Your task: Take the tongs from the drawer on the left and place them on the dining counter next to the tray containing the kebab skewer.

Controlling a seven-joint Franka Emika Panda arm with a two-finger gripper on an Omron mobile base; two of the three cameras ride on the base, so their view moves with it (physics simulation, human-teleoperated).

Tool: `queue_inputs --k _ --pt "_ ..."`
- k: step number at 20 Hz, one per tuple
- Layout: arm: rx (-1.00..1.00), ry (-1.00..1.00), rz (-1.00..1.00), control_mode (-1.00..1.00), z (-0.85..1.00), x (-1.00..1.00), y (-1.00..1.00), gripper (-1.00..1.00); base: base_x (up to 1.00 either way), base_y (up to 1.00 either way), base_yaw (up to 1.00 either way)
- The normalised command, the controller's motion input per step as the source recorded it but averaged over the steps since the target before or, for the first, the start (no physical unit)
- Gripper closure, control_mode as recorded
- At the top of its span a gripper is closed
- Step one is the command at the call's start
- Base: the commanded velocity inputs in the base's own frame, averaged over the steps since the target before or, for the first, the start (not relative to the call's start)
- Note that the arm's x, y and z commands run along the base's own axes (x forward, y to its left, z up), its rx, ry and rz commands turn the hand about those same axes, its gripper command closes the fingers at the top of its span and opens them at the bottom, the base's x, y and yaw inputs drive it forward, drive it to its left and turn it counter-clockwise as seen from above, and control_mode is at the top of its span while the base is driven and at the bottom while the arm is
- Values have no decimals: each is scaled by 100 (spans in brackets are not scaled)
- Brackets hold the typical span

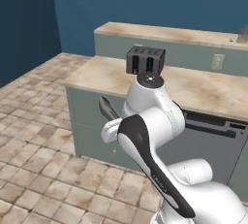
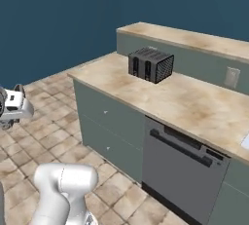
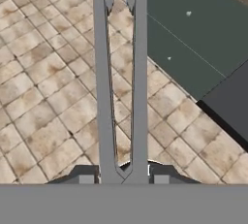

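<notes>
Between the two dark fingertips at the bottom of my hand view sits one pair of tongs, and my tool is closed down narrow on their joined end, so I have them gripped. I count two long grey arms on the tongs, running side by side straight away from the tool along its own axis, their tips reaching the top edge of that view and slightly spread. Beneath them is tiled floor, with grey-green cabinet fronts off to the upper right; I count two small silver knobs on those fronts, and a dark panel next to them. From the left base view, a slim grey tip of the tongs sticks out past the left side of the arm, pointing up and to the left, in front of the cabinet face and above the floor, well off any surface. One black toaster with two slots stands on the near beige marbled surface; a second, higher beige surface runs behind it. One dishwasher front with a dark handle sits under the near surface.
</notes>
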Motion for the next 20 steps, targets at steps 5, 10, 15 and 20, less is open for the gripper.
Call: queue_inputs --k 5,10,15,20 --pt "0 0 0 100 0 0 0 100 44 100 0" --pt "0 0 0 100 0 0 0 100 73 100 -5" --pt "0 0 0 100 0 0 0 100 89 100 -13" --pt "0 0 0 100 0 0 0 100 98 100 -19"
